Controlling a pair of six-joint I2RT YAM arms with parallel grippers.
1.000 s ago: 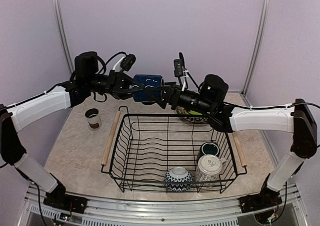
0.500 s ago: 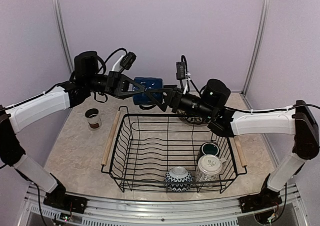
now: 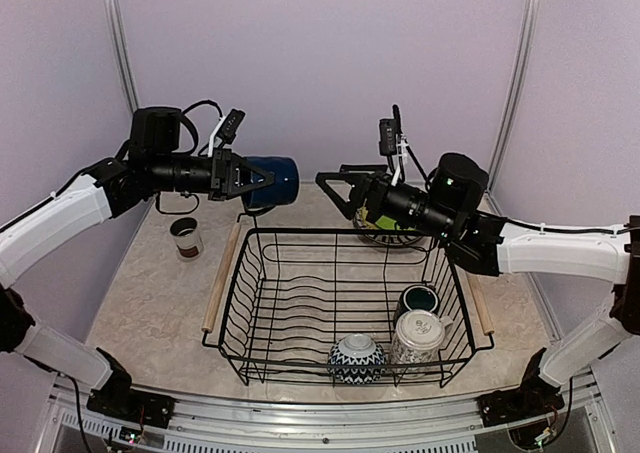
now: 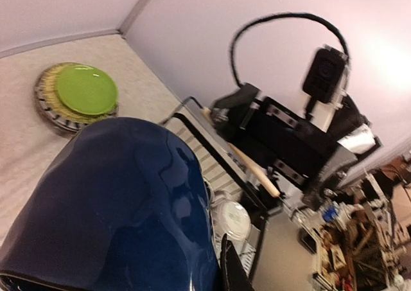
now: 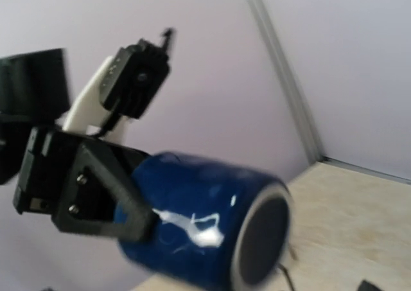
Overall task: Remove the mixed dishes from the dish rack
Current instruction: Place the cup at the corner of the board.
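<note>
Handover done: the right end effector [image 3: 335,188] has let go, jaws wide apart. The left end effector [image 3: 262,177], clamped on the blue mug [image 3: 283,178], swings it left beyond the rack [image 3: 300,232].

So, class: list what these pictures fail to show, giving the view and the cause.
- Plate stack, top view: mostly hidden behind the right arm.
- Left claw grip, left wrist view: partly hidden by the dark blue mug filling the lower left of the frame.
- Mug surface detail, right wrist view: motion-blurred.
</note>
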